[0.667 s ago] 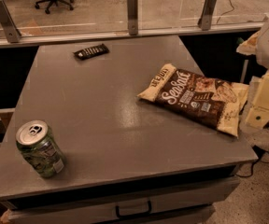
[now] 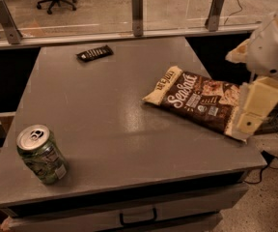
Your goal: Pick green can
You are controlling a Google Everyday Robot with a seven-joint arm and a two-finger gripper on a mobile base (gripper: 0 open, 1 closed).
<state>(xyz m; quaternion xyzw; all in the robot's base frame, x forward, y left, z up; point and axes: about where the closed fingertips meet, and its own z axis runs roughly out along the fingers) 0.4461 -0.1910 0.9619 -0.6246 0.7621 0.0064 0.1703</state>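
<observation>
The green can (image 2: 41,153) stands upright, leaning slightly, at the near left corner of the grey table (image 2: 105,115). It has a green patterned body, a silver top with pull tab and a small white patch. My gripper (image 2: 255,108) hangs at the right edge of the view, over the table's right side and the end of the snack bag, far from the can. It holds nothing that I can see.
A brown snack bag (image 2: 197,100) lies flat on the right half of the table. A small dark bar wrapper (image 2: 95,53) lies near the far edge. A glass barrier with metal posts (image 2: 137,7) runs behind the table. A drawer handle (image 2: 138,217) sits below the front edge.
The arm at the right has shifted slightly left and down, a little further over the end of the snack bag. The can and bag have not moved.
</observation>
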